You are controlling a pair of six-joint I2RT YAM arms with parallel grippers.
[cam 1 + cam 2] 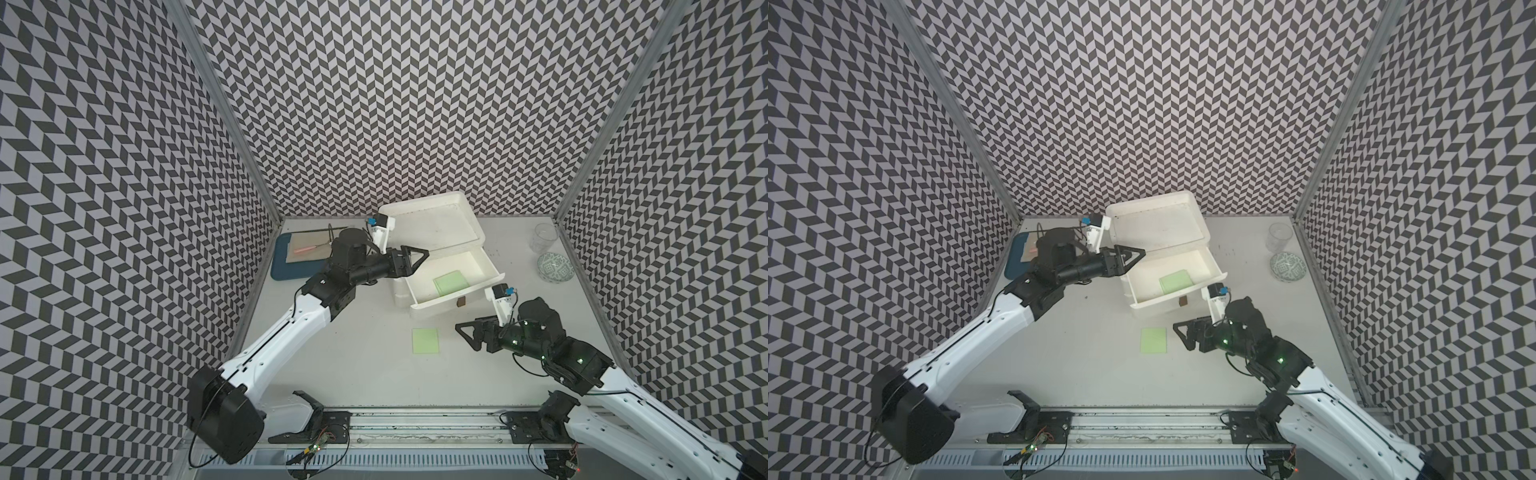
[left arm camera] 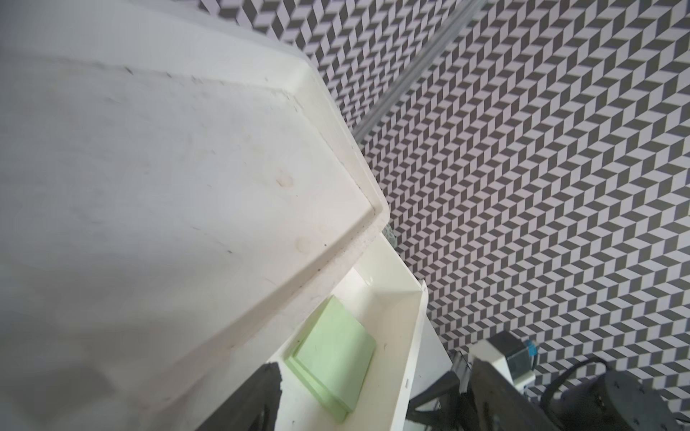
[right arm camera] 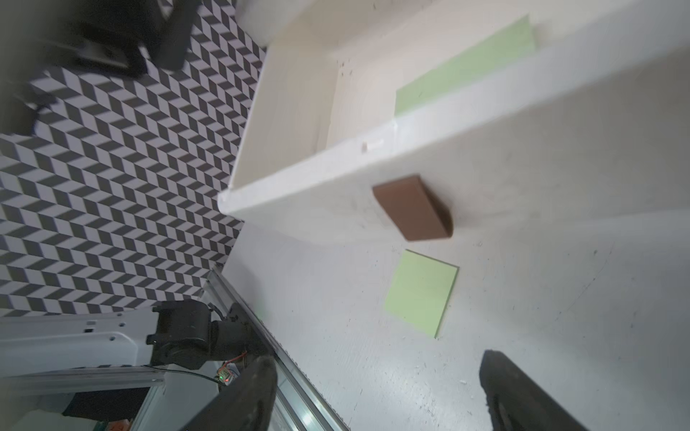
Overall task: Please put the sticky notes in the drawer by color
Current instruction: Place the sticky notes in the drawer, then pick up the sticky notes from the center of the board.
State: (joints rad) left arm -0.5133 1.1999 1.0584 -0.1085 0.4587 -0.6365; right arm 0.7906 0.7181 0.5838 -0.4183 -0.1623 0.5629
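Left wrist view shows two light green sticky notes [image 2: 332, 358] stacked flat on the floor of the open drawer [image 2: 405, 354]. That drawer sits directly under the recessed top of the white drawer unit [image 2: 186, 168].

In both top views the unit stands at the far middle of the bench [image 1: 353, 374]. Its drawer is slid out toward the near right, with a brown tab handle [image 1: 461, 302] on its front. A third green note [image 1: 425, 340] lies flat on the bench, near of the drawer front and apart from it.

The left jaws stand apart and hold nothing. They hang at the unit's left edge, over the far left corner of the open drawer.

The right jaws are also apart and empty. In the right wrist view both fingers [image 3: 257, 392] show, with bare bench between them. These jaws sit well above the bench, just right of the loose note, and point left toward it.

A blue tray [image 1: 282, 266] with a beige cloth [image 1: 307, 249] lies at the far left, partly behind the left arm [image 1: 291, 328]. A clear glass [image 1: 545, 237] and a patterned bowl [image 1: 555, 268] stand at the far right, well apart from the unit.
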